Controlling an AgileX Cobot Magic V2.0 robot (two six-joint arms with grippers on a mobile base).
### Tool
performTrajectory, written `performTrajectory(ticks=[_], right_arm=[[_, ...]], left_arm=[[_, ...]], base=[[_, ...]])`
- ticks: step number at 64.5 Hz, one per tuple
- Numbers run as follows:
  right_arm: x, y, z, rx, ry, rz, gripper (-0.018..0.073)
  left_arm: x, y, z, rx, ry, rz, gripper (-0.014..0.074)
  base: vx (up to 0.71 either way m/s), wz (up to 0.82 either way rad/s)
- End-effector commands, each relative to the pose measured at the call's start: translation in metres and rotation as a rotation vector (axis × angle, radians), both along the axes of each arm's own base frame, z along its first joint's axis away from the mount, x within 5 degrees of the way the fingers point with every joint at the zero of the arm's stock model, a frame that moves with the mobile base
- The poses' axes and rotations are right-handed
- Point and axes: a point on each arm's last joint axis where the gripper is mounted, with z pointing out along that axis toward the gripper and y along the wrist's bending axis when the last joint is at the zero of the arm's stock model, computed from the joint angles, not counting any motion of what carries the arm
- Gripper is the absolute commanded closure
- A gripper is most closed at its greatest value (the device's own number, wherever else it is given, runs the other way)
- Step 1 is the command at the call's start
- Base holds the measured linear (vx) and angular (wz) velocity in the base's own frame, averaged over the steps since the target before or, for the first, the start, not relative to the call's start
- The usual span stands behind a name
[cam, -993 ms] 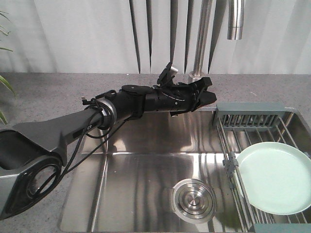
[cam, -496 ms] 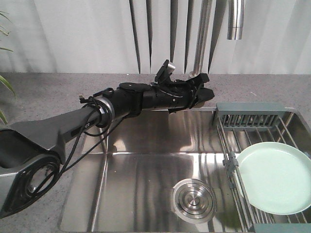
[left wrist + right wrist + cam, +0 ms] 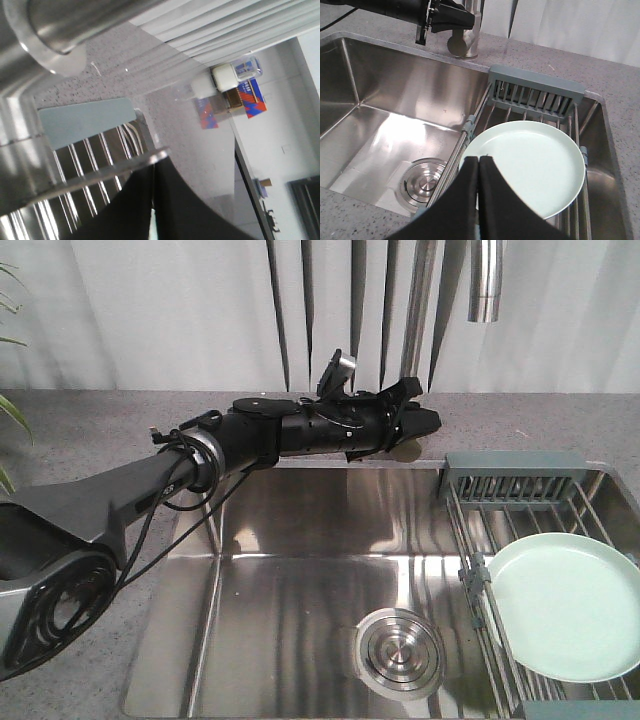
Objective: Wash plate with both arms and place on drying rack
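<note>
- Your left tool (image 3: 415,425) hangs above the sink's back rim, just beside the faucet base (image 3: 464,45); its fingers (image 3: 150,210) meet along one thin seam, pressed together on nothing.
- Your right tool (image 3: 479,200) shows only in its own wrist view, fingers together and empty, over the near edge of the plate (image 3: 527,167).
- The plate lies flat on the drying rack (image 3: 515,485) at the sink's right end, its right rim cut off in the front view.
- You have open basin (image 3: 300,570) left of the rack, with only the round drain (image 3: 398,652) in its floor.
- The grey desk (image 3: 100,430) borders the sink on the back and left.
- The left wrist view is tilted and crowded; it shows rack bars, the faucet column and blurred background clutter.
</note>
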Motion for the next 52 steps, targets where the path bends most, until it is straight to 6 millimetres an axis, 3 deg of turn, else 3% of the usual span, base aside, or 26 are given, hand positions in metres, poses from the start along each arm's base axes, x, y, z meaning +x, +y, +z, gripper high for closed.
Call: performTrajectory(ticks=[1, 12, 20, 43, 52], right_arm=[[0.002, 0.000, 0.012, 0.014, -0.073, 0.001, 0.0569], [0.002, 0.000, 0.012, 0.013, -0.073, 0.000, 0.0569], [0.002, 0.000, 0.012, 0.015, -0.073, 0.000, 0.0569], [0.002, 0.000, 0.012, 0.014, -0.073, -0.001, 0.0569], [0.002, 0.000, 0.012, 0.013, -0.071, -0.001, 0.0569]], left_arm=[[-0.015, 0.000, 0.058, -0.156, -0.052, -0.110, 0.0602], [-0.027, -0.001, 0.054, -0.111, 0.006, -0.234, 0.0602], [-0.038, 0.002, 0.060, 0.019, -0.023, -0.302, 0.0602], [-0.082, 0.034, 0.116, 0.440, -0.155, -0.466, 0.0602], [-0.101, 0.050, 0.148, 0.533, -0.204, -0.457, 0.0602]], base=[[0.00, 0.00], [0.00, 0.00], [0.00, 0.00], [0.00, 0.00], [0.00, 0.00]])
